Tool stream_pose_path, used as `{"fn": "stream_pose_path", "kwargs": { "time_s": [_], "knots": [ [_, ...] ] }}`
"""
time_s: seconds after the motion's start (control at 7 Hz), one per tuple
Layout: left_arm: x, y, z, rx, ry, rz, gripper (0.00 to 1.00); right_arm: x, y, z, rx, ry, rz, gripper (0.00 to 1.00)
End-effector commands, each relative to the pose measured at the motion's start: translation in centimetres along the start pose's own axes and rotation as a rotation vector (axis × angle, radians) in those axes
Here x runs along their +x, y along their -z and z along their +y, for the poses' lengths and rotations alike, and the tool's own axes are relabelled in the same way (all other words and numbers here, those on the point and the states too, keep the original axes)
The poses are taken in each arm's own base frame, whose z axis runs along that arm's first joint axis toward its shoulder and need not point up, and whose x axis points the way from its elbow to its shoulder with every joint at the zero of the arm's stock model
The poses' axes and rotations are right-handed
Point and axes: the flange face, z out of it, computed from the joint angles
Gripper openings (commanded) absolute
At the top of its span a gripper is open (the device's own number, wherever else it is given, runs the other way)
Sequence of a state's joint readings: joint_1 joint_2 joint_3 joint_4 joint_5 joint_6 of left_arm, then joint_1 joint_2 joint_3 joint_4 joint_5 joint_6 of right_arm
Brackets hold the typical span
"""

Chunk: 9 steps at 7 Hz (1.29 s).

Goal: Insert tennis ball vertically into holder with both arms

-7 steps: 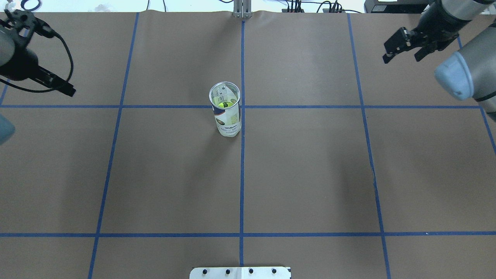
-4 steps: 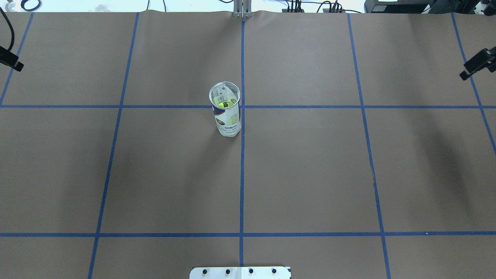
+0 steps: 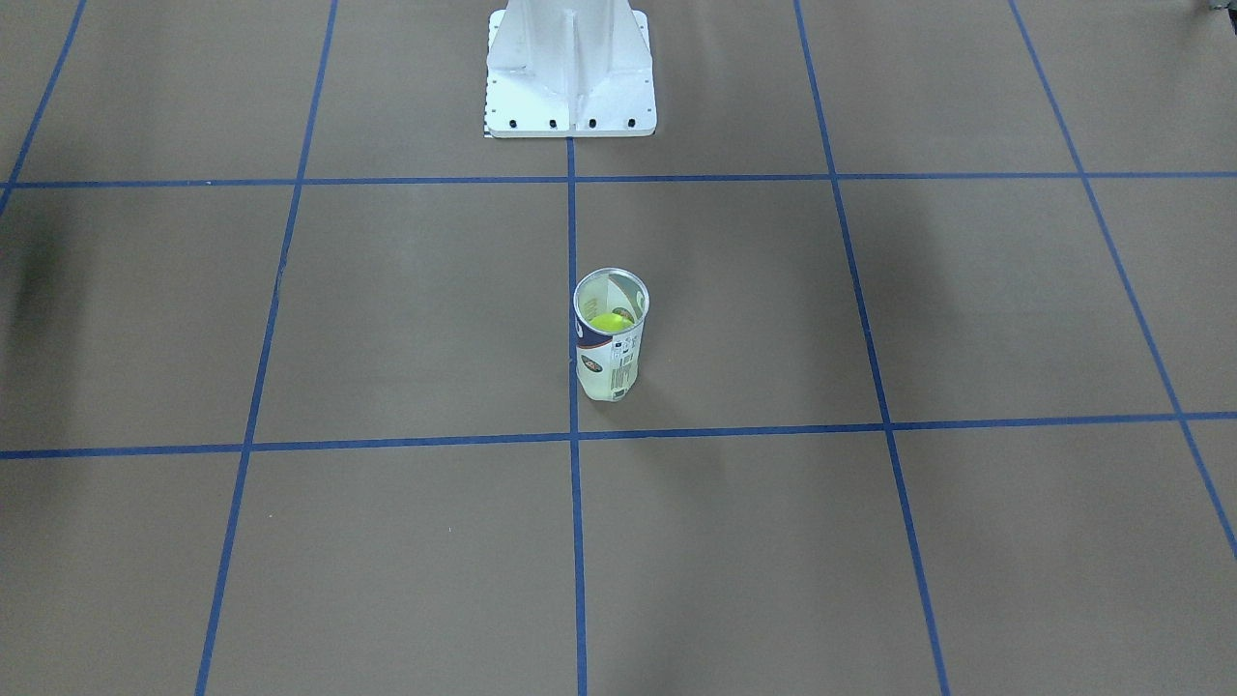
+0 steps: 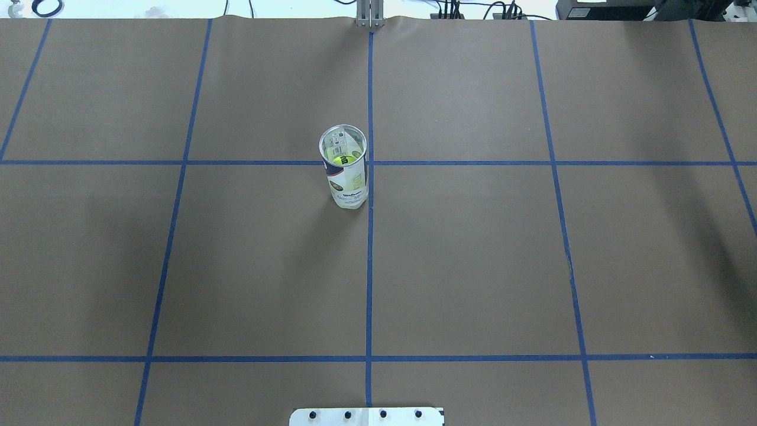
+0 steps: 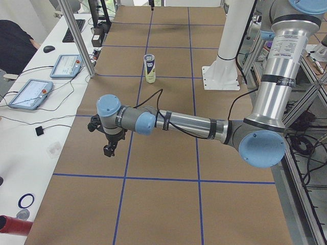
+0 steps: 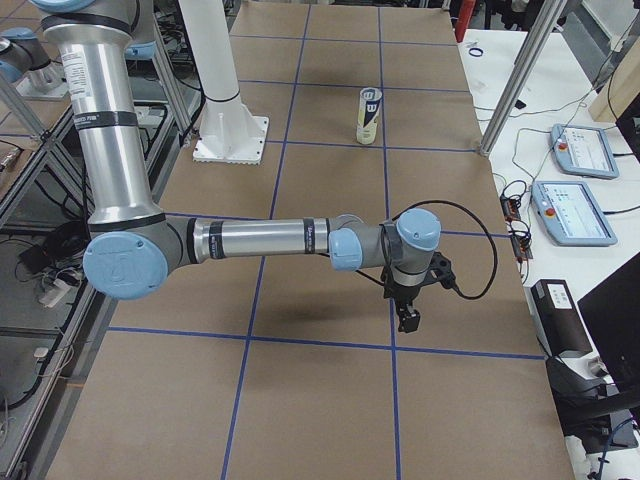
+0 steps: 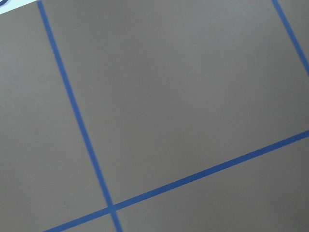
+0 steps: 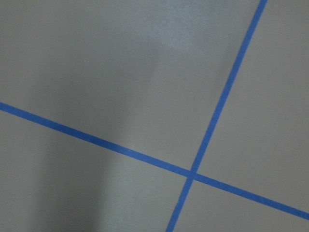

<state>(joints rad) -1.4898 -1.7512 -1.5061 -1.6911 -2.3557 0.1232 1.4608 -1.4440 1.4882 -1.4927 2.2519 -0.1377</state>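
Ball (image 4: 342,159) sits deep in the upright holder (image 4: 346,180) mid-table (image 4: 473,266), job looks done, with left gripper (image 5: 108,151) and right gripper (image 6: 408,322) well apart from it, both empty, open or closed impossible to tell.

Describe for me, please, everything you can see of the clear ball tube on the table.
The tube is clear plastic with a metal rim, open on top, wrapped in a white-and-navy label. It stands upright on the brown table near the centre tape crossing, with a yellow-green tennis ball inside. Nothing else touches it.
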Motion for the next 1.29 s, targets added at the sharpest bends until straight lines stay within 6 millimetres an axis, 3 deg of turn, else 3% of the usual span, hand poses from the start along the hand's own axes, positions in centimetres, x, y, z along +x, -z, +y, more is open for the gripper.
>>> {"fn": "stream_pose_path", "kwargs": {
  "time_s": [0.0, 0.14, 0.29, 0.43, 0.57, 0.86, 1.14],
  "knots": [
    [-2.3, -1.9, 2.6, -0.04, 0.05, -0.002, 1.0, 2.2, -1.3, 5.3, -0.001, -0.099, -0.148, 0.99],
    [-2.2, -1.6, 1.0, -0.03, 0.139, -0.005, 1.0, 2.9, -1.6, 6.8, -0.003, -0.126, -0.172, 0.99],
    [-2.6, -1.9, 1.9, -0.036, 0.166, 0.0, 1.0, 3.5, -2.0, 7.7, -0.013, -0.151, -0.17, 0.99],
    [-3.4, -2.7, 3.3, -0.058, 0.188, -0.005, 1.0, 4.6, -1.3, 9.2, 0.001, -0.194, -0.168, 0.99],
    [-4.2, -2.1, 3.9, -0.051, 0.208, -0.008, 1.0, 4.8, 0.4, 9.5, 0.008, -0.239, -0.163, 0.99],
    [-3.8, -1.2, 3.7, -0.051, 0.217, -0.008, 1.0, 1.8, 4.3, 9.2, -0.015, -0.27, -0.163, 0.99],
    [-2.9, 0.4, 3.7, -0.077, 0.258, -0.005, 1.0, 0.9, 5.4, 9.1, -0.012, -0.267, -0.162, 0.99]
  ]
}}
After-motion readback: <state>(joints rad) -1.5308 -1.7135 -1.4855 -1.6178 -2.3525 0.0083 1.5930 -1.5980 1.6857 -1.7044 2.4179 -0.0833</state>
